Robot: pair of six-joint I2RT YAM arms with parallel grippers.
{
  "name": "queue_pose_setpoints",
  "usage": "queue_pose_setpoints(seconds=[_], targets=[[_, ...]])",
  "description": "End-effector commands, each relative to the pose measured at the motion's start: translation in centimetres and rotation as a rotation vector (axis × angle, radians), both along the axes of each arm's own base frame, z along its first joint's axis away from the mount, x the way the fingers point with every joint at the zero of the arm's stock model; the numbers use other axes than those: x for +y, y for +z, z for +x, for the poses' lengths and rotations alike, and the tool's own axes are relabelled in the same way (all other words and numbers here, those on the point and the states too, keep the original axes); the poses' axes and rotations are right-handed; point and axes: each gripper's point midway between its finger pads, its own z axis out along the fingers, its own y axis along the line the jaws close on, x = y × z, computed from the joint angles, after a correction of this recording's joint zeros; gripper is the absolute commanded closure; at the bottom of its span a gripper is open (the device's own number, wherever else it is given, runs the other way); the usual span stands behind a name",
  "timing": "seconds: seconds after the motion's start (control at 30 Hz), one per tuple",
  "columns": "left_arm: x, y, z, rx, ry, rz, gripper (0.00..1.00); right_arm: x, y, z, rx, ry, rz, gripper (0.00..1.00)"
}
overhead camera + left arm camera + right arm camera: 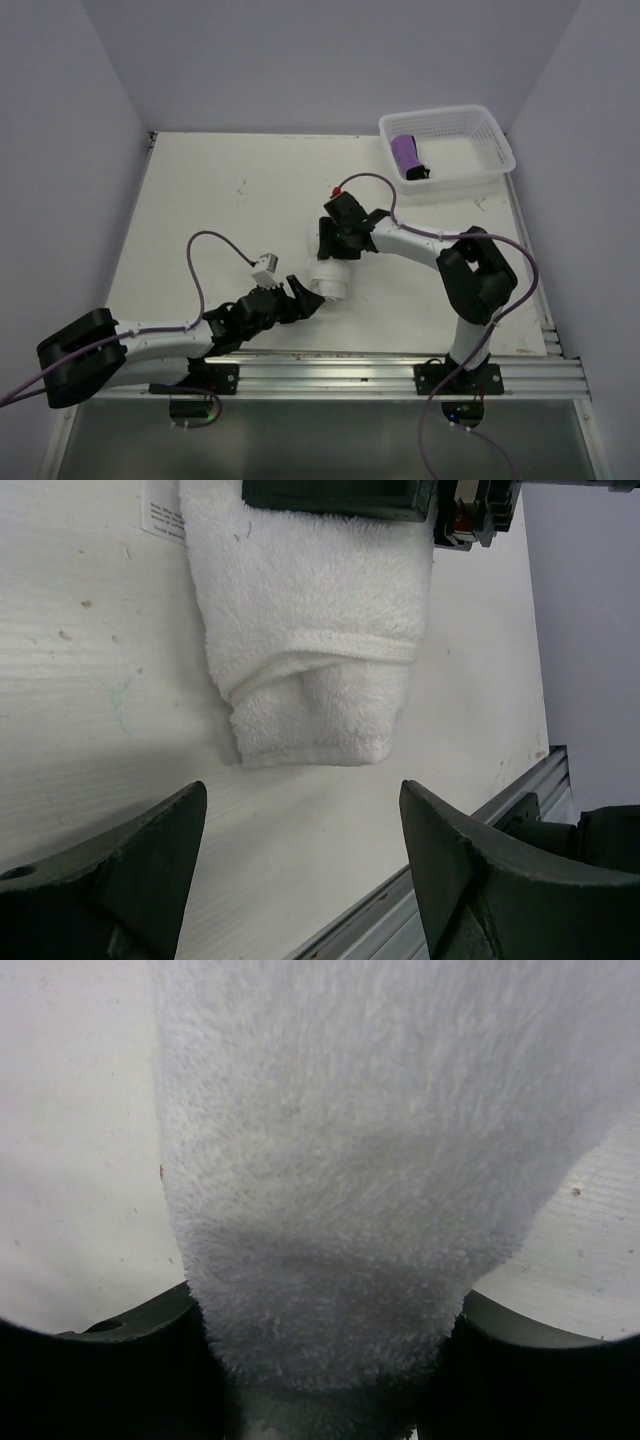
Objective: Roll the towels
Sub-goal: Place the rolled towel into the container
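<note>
Progress of rolling, late stage. Purple towel (406,152) is shown rolled and laid in the basket (497,150) at the far right corner, its long axis set diagonally to the basket walls. White towel (331,276) is seen rolled into a thick cylinder on the table (220,200), near the middle. Its long axis runs from far to near, and the near end, where the hem and inner fold are exposed, is pointed at the left gripper (300,805). The middle is clamped between the fingers of the right gripper (338,232). The left jaws are held wide apart just short of the near end, with nothing between them. Rolling itself is judged complete; transfer of the white roll to the basket is probably what is left.
</note>
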Motion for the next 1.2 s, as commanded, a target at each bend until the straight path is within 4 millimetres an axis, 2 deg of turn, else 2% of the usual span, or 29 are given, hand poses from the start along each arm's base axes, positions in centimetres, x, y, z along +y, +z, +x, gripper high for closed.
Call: queue_pose_setpoints(seconds=[0.0,0.13,0.2,0.27,0.3,0.33,0.47,0.5,0.63,0.7,0.73,0.77,0.83,0.87,0.97,1.0,1.03,1.07,1.1,1.17], targets=[[1.9,0.1,0.5,-0.045,0.017,0.145,0.2,-0.9,0.5,0.8,-0.035,0.041,-0.076,0.98],[2.9,1.6,0.7,-0.088,0.024,0.184,0.15,-0.8,1.3,1.2,-0.059,0.082,-0.089,1.0],[3.5,2.4,0.6,-0.098,0.03,0.202,0.09,-0.9,1.8,1.3,-0.065,0.102,-0.1,1.0],[3.9,3.6,0.9,-0.122,0.041,0.218,0.04,-1.2,2.4,1.2,-0.068,0.123,-0.115,1.0],[3.6,4.9,1.3,-0.144,0.05,0.198,0.02,-1.1,3.0,1.5,-0.084,0.137,-0.119,1.0],[4.2,4.7,1.3,-0.14,0.056,0.236,0.01,-1.1,3.4,1.5,-0.089,0.147,-0.121,1.0],[4.7,6.8,1.7,-0.168,0.073,0.257,0.0,-1.2,6.1,2.1,-0.123,0.177,-0.13,1.0],[4.5,7.9,2.0,-0.185,0.083,0.251,0.01,-1.1,7.4,2.7,-0.151,0.181,-0.12,1.0],[5.1,9.3,2.4,-0.2,0.104,0.291,0.0,-1.9,11.0,4.0,-0.201,0.182,-0.103,1.0],[5.4,10.6,2.7,-0.223,0.12,0.292,0.0,-2.9,13.8,5.7,-0.242,0.163,-0.067,1.0],[5.8,10.8,2.7,-0.226,0.126,0.301,0.01,-4.7,14.5,6.7,-0.24,0.128,-0.067,1.0],[5.9,11.6,2.9,-0.238,0.133,0.297,0.0,-5.3,16.7,7.8,-0.278,0.114,-0.049,1.0],[6.6,12.1,3.1,-0.255,0.156,0.325,0.0,-7.7,18.9,9.3,-0.317,0.062,-0.046,1.0],[6.7,12.9,3.3,-0.268,0.167,0.321,0.0,-8.1,21.2,10.2,-0.369,0.054,-0.033,1.0],[7.5,13.8,3.8,-0.3,0.192,0.364,0.0,-10.3,23.2,12.1,-0.421,0.045,-0.081,1.0],[7.7,14.6,4.1,-0.322,0.2,0.376,0.0,-10.8,25.6,13.2,-0.483,0.046,-0.09,1.0],[7.8,14.5,4.3,-0.325,0.202,0.4,0.0,-12.4,26.1,13.8,-0.481,0.018,-0.125,1.0],[7.9,14.9,4.5,-0.334,0.208,0.409,0.0,-13.0,25.4,15.1,-0.471,0.013,-0.16,1.0],[8.2,15.4,4.8,-0.353,0.216,0.43,0.01,-13.9,28.1,16.1,-0.542,0.014,-0.187,1.0],[8.4,15.6,5.2,-0.361,0.225,0.461,0.01,-16.6,29.1,18.4,-0.575,-0.049,-0.263,1.0]])
